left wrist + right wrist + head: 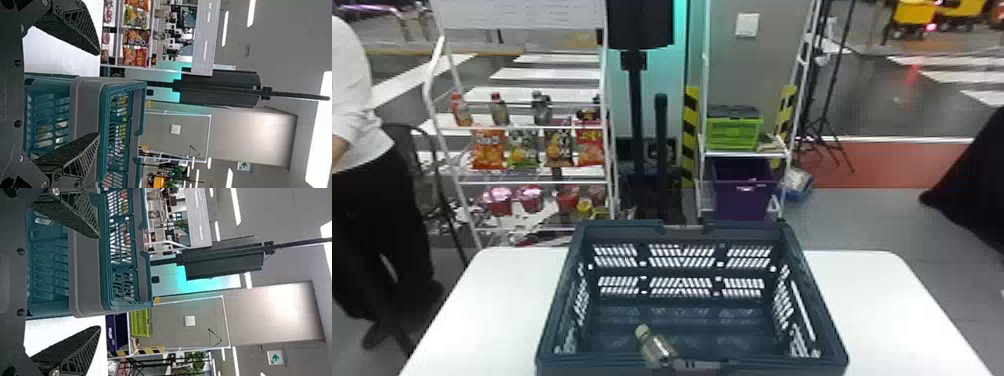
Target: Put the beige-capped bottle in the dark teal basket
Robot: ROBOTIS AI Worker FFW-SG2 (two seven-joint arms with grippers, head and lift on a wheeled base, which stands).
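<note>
Inside the dark teal basket (782, 364) on the white tabletop (882, 300): beige-capped bottle (658, 348), tilted, near the wall closest to me, cap end pointing left and away. My left end effector (98, 94) is open, fingers wide apart; right end effector (99, 282) likewise.

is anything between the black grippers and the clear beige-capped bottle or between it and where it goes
The slotted near wall of the dark teal plastic basket stands between the black left gripper, black right gripper and clear beige-capped bottle. Nothing separates the bottle from its destination: it is already inside the basket.
</note>
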